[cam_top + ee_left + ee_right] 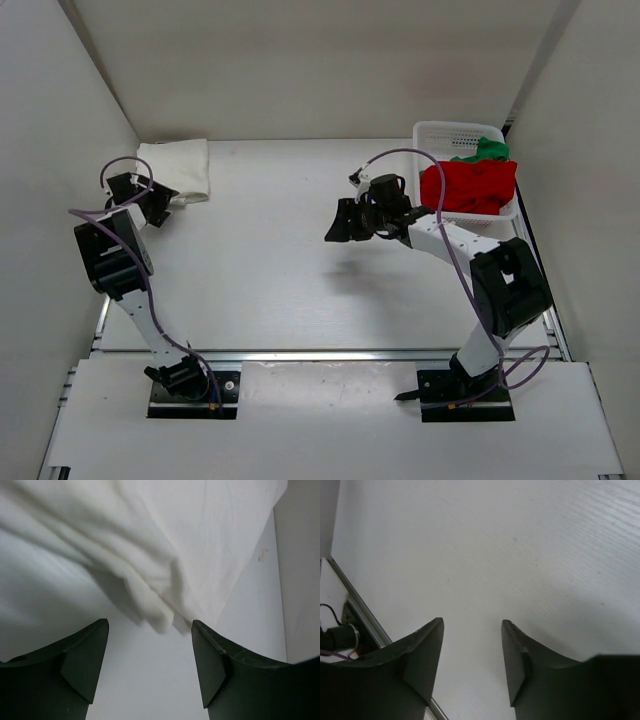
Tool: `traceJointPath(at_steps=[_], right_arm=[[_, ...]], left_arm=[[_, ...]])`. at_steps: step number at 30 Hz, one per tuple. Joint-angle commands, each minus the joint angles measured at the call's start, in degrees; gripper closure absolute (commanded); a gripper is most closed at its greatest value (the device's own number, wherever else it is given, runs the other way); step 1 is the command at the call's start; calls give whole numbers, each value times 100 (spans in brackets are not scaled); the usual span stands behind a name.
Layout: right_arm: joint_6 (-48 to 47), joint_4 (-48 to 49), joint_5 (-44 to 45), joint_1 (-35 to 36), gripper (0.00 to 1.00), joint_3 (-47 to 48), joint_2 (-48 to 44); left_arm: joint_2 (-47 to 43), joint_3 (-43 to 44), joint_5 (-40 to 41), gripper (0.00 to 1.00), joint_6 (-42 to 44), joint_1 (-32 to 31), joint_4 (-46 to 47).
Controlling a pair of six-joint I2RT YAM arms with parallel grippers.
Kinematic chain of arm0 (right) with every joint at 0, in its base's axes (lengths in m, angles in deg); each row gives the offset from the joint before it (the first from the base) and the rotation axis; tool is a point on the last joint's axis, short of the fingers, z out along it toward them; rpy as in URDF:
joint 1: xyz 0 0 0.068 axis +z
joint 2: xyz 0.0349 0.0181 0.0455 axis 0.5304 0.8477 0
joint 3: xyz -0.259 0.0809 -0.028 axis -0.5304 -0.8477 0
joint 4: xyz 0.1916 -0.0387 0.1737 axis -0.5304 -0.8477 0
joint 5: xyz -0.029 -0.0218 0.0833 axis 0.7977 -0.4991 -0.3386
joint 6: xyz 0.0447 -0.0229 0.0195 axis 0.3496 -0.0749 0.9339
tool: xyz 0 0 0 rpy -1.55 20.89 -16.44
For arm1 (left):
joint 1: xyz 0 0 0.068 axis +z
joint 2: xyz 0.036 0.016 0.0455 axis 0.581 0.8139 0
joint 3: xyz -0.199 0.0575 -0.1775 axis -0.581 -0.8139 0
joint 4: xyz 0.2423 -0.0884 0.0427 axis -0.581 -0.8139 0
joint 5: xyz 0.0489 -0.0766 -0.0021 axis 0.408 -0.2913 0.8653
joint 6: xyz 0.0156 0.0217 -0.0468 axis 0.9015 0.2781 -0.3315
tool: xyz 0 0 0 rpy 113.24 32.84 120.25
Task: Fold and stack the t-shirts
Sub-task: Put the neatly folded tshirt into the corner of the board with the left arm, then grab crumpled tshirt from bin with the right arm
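Cream-white t-shirt (pixel 176 168) at far-left corner, just ahead of spread, empty left end effector (pixel 150 623).

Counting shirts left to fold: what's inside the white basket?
A red t-shirt draped over the basket rim, a green t-shirt behind it. Anything beneath them is hidden.

- Far left corner of the worktop (pixel 270 270): folded shirt (pixel 175 168) lying flat on it.
- Just in front of that shirt's near edge: left tool (pixel 152 205), the cloth beyond its tips.
- Far right corner: basket (pixel 440 133) on the worktop.
- In the basket: draped shirt (pixel 468 187) hanging over the near rim, and behind it, to the right, rear shirt (pixel 487 150).
- Left of the basket and apart from it: right tool (pixel 345 222), above the middle of the worktop.
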Motion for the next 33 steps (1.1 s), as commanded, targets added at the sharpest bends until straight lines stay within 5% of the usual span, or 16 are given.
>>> traceJointPath(at_steps=[1,4,6,12,21,27,33], right_arm=[[186,369,170,11,55,346,107],[187,378,336,-50,88,617,221],[55,220,512,-85,99,802,274],[-42,184,847,-278,100,865,221],[-148,-26,962,-804,100,715,-16],[-200,361,1030,-1219,100,197,-306],[-560,-464,2110,-1982,100,766,-132]], left_arm=[[-953,-484,523,22,111,-214,-95],[-1541,-1002,752,39,-12,-521,133],[-1815,-1232,762,48,-56,-759,291],[-2808,-1856,472,58,-110,-2076,590],[-3899,-3481,858,52,909,-5318,371],[-4303,-4835,516,49,639,-6199,1126],[-3927,-4662,147,48,884,-6604,1364]])
